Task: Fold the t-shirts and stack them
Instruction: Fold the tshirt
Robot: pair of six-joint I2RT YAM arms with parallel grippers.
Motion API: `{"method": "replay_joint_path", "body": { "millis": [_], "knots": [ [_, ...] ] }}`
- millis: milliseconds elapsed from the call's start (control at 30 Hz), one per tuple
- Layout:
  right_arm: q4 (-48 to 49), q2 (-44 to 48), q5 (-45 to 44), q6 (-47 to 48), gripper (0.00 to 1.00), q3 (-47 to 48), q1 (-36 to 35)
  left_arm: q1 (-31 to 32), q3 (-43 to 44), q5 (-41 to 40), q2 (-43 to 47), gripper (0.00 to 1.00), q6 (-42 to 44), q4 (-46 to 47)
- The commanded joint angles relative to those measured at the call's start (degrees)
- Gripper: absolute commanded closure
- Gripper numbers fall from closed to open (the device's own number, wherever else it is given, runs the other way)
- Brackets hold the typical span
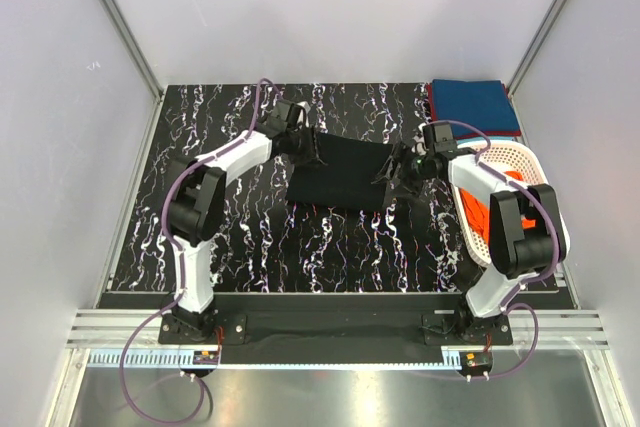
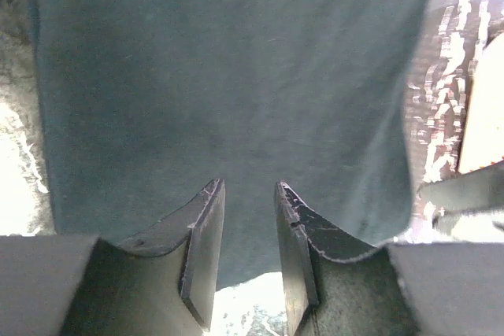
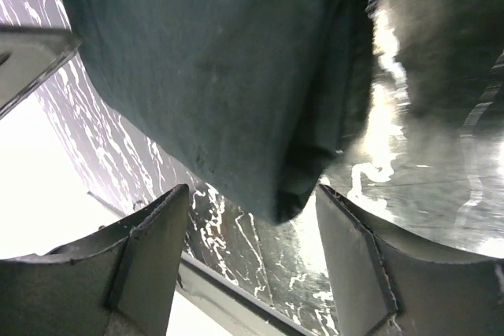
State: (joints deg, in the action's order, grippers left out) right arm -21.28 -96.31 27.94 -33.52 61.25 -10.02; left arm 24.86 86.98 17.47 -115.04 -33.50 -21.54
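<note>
Between both arms' fingers lies the black t-shirt

- Black t-shirt: soft matt cloth.
- Teal-blue t-shirt, far right: matt cloth.
- Orange t-shirt, in basket: cloth.
- Table: glossy black top, white marble-like veining.
- Basket, right: white plastic lattice.

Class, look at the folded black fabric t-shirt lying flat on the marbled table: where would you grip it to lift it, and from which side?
Probably by its left and right edges, one arm coming in low from each side. The folded black fabric t-shirt lies as a flat rectangle, and the left gripper and right gripper sit open at those edges.
</note>
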Motion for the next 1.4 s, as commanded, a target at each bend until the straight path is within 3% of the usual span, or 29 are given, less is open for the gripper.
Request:
{"method": "replay_joint_path", "body": {
  "millis": [0, 200, 367, 433, 467, 500, 600, 633, 800, 933, 1067, 1200, 1300, 1367],
  "knots": [
    [5.2, -0.3, -1.8, -2.9, 0.29, -0.2, -2.5, -0.6, -1.9, -1.1, 0.1, 0.63, -0.4, 3.7],
    [7.6, -0.7, -6.2, -0.9, 0.42, -5.3, -3.6, -0.6, -8.1, -7.5, 1.3, 0.62, -1.1, 3.4],
    [13.3, -3.4, -2.9, 0.5, 0.43, -7.6, -3.6, -0.4, -10.5, -7.5, 0.1, 0.62, -1.0, 4.1],
    [13.6, -4.1, -3.1, 1.3, 0.48, -7.9, -3.6, -0.4, -11.4, -8.1, 0.3, 0.62, -0.9, 4.4],
    [13.8, -4.1, -4.1, 1.7, 0.52, -8.4, -3.6, -0.3, -11.6, -8.8, 0.3, 0.62, -0.8, 4.5],
    [13.7, -4.1, -4.7, 1.9, 0.65, -8.7, -3.6, -0.3, -11.7, -9.1, 0.6, 0.62, -0.7, 4.7],
    [13.6, -3.8, -7.6, 3.1, 0.87, -9.9, -3.6, -0.3, -12.4, -10.2, 1.0, 0.62, -0.5, 4.4],
    [13.7, -3.9, -8.9, 3.8, 1.00, -10.2, -3.6, -0.3, -12.9, -10.9, 1.3, 0.62, -0.6, 4.2],
    [13.7, -3.7, -11.6, 5.2, 1.00, -12.3, -3.6, -0.3, -17.0, -19.9, 3.1, 0.62, -1.7, 1.7],
    [13.5, -1.6, -10.6, 5.5, 1.00, -13.3, -3.7, -0.3, -19.0, -21.5, 6.5, 0.62, -2.1, 1.3],
    [10.5, 2.5, -7.9, 4.6, 0.61, -11.3, -3.6, -0.3, -16.7, -17.1, 13.0, 0.59, -1.0, 1.0],
    [-1.1, 6.9, -8.9, 4.0, 0.51, -6.1, -3.7, -0.2, -12.2, -15.8, 17.8, 0.57, -1.6, -3.2],
    [-5.9, 9.5, -8.2, 4.2, 0.54, -2.4, -3.6, -0.2, -11.7, -10.2, 20.3, 0.56, -1.7, -1.2],
    [-5.8, 9.8, -4.4, 3.5, 0.79, -0.3, -3.7, 0.0, -11.5, -3.7, 19.9, 0.56, -1.9, 1.0]
  ]
}}
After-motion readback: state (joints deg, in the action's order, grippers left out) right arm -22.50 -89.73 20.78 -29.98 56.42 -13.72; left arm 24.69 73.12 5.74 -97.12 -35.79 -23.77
